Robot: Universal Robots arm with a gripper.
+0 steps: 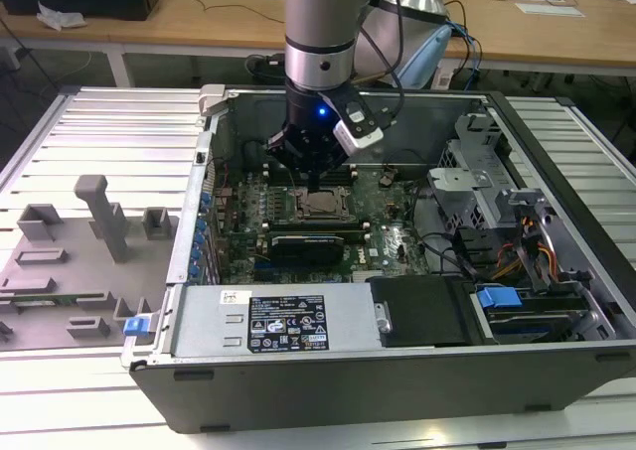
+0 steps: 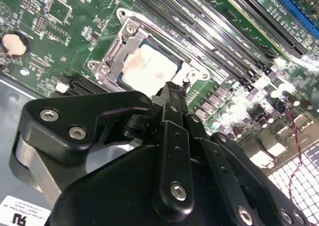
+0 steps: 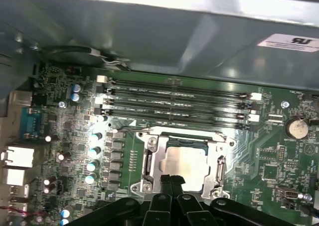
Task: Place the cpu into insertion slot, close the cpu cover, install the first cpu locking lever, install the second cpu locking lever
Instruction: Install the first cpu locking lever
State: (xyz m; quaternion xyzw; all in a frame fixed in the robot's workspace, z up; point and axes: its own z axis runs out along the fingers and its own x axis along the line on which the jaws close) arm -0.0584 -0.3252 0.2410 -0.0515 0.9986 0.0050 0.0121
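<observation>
Now you see the gripper point(image 2: 172, 88) clenched on nothing, tips poised near the cpu cover point(image 3: 151, 158). That cover lies flat around the cpu point(image 3: 188, 163).

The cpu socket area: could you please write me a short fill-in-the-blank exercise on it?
The cpu sits ____ the insertion slot.
The cpu cover lies ____ over it.
The gripper hangs ____ the cover.
____ long memory slots run beside it.
Missing words: in, closed, above, four.
</observation>
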